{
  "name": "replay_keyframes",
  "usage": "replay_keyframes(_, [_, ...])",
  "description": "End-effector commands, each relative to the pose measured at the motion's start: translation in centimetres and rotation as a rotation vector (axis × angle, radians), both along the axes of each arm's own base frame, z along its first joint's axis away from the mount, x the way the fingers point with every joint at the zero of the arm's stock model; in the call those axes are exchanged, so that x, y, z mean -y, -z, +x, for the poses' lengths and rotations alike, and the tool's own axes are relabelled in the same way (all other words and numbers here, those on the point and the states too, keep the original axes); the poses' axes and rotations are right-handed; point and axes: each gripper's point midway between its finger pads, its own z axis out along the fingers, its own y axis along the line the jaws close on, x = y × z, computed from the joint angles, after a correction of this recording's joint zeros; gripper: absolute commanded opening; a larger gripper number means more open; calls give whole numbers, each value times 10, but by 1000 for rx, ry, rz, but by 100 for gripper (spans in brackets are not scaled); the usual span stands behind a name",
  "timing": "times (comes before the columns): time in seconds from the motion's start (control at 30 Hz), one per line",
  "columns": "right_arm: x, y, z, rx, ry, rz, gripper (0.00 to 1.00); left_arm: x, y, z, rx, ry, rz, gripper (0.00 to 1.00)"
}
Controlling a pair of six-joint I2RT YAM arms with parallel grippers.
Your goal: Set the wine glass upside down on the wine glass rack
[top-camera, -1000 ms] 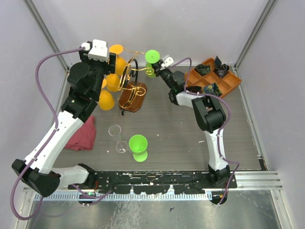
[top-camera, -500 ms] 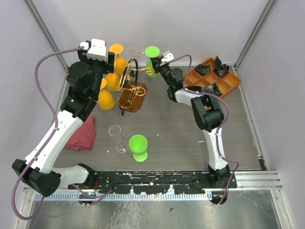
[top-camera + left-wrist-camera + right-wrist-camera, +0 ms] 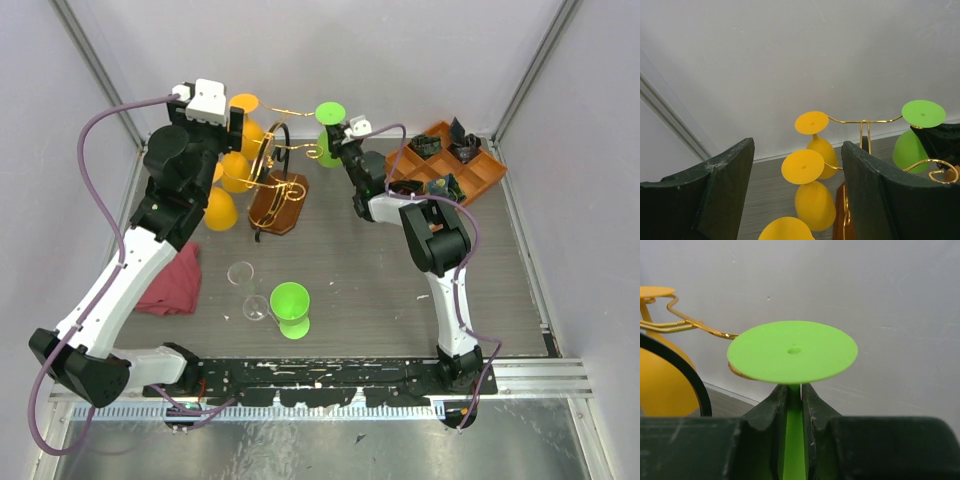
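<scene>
The right claw (image 3: 794, 405), shut tight on the stem of the upside-down green wine glass (image 3: 792, 351), has nudged it sideways. Its foot now sits over a gold wire of the wine glass rack (image 3: 278, 203), so it looks nearly hung. The left claw (image 3: 797, 172) is wide open and empty.

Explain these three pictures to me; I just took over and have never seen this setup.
Two robot arms stand at a table's near edge. The overhead picture looks down on both; the other two come from wrist cameras. The right claw is shut on the stem of an upside-down green wine glass, at the gold wire rack with a wooden base, where yellow glasses hang. The left claw is open, empty. On the table are another green glass, a clear glass, a red cloth and an orange compartment tray.
</scene>
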Motion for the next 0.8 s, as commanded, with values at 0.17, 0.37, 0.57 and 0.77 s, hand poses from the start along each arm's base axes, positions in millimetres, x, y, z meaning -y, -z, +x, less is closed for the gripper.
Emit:
replay_keyframes(0.17, [16, -39, -26, 139, -11, 19, 1, 1, -22, -2, 48, 18, -45, 77])
replay_keyframes(0.37, [10, -38, -32, 158, -42, 3, 1, 2, -21, -1, 44, 21, -50, 77])
replay_keyframes(0.57, [-6, -39, -37, 183, -68, -35, 1, 2, -21, -1, 41, 22, -58, 77])
replay_keyframes(0.77, [-18, -39, -45, 194, -86, -53, 0, 2, -16, 0, 31, 20, -63, 77])
